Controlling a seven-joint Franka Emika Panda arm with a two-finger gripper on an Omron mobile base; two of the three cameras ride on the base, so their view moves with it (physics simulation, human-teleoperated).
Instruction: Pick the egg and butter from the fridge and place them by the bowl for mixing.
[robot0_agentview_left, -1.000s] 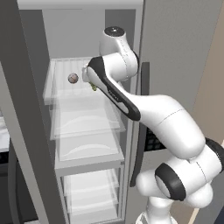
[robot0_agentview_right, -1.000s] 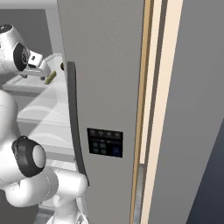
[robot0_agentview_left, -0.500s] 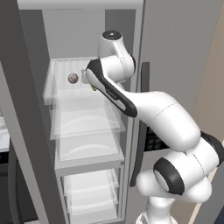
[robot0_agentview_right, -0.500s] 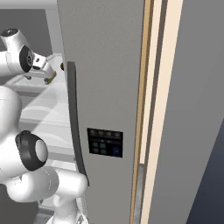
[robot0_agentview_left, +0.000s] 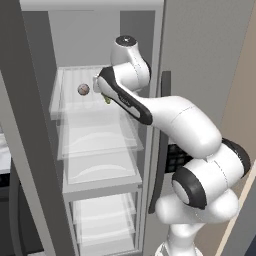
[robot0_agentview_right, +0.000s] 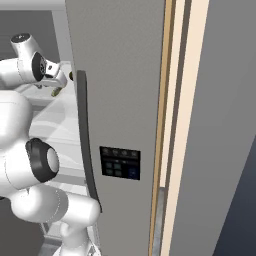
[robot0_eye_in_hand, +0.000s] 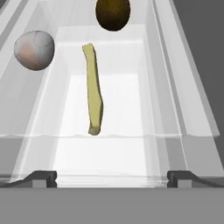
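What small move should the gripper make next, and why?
Probably ease forward along the shelf toward the butter. The gripper is open and empty, and the butter lies straight ahead between its tips, nearer than the egg.

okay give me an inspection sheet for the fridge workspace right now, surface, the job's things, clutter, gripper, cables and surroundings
Surface: clear glass shelf high in the open fridge; more glass shelves below it.
Job's things: egg on that shelf, left of the butter in the hand view; the two lie apart. Butter lies lengthwise, pointing away from the hand. Bowl: nothing seen.
Clutter: dark brown ball at the far end of the shelf, beyond the butter.
Gripper: gripper open, holding nothing, short of the butter's near end, roughly lined up with it.
Cables: nothing seen.
Surroundings: dark door handle and dark control panel on the fridge door.
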